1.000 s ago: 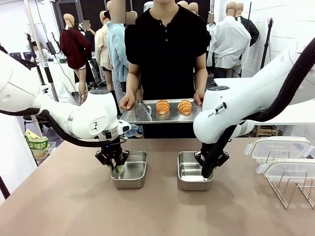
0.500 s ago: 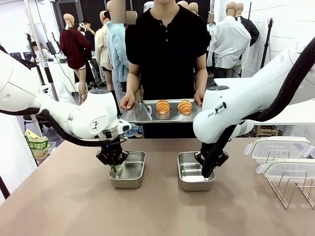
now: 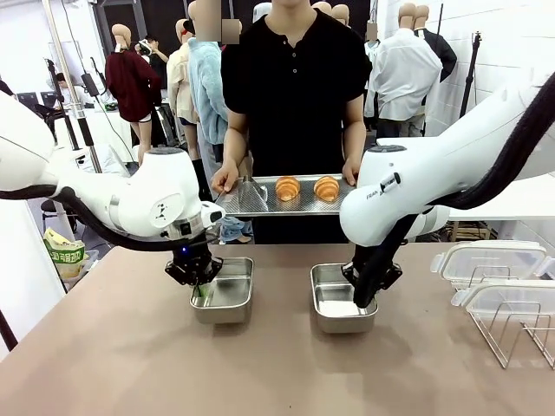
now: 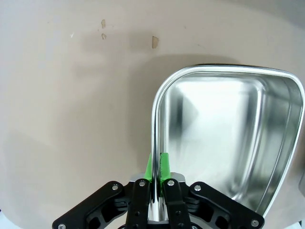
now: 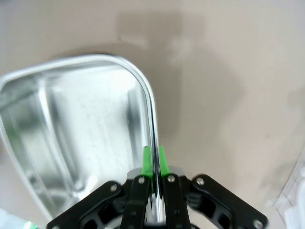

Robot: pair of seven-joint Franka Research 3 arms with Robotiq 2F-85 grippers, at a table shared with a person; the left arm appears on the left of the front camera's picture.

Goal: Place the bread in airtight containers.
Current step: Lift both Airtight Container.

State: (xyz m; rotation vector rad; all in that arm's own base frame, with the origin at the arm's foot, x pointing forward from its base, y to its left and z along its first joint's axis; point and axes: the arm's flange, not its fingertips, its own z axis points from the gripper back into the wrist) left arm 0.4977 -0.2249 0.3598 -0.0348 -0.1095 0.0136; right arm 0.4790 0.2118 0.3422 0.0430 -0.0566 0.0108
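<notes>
- On the left of the worktop point(image 3: 130, 364): left tin point(image 3: 230, 299), shiny steel, open-topped, bare inside.
- At that tin's left wall: left gripper point(image 3: 198, 293), fingers point(image 4: 165, 164) clamped on the rim, one green pad inside the wall and one outside.
- Right of centre, well apart from the first: right tin point(image 3: 334, 303), likewise open-topped and bare inside.
- At its right wall: right gripper point(image 3: 364, 299), fingers point(image 5: 147, 160) pinched together on the thin steel edge, pads on either side of it.
- Cannot tell whether either tin sits on the worktop or is raised off it.
- At the far side, above the worktop edge: flat metal tray point(image 3: 247, 201), held level by a person in a black shirt, left-end hand point(image 3: 224, 180) and right-end hand point(image 3: 350, 173) on its far corners.
- On the tray's right half, side by side and apart: left croissant point(image 3: 287, 188) and right croissant point(image 3: 326, 188), golden-brown, neither in a tin.
- At the right edge of the worktop: two clear lids point(image 3: 490, 260), overlapping, propped on a wire rack point(image 3: 512, 334).
</notes>
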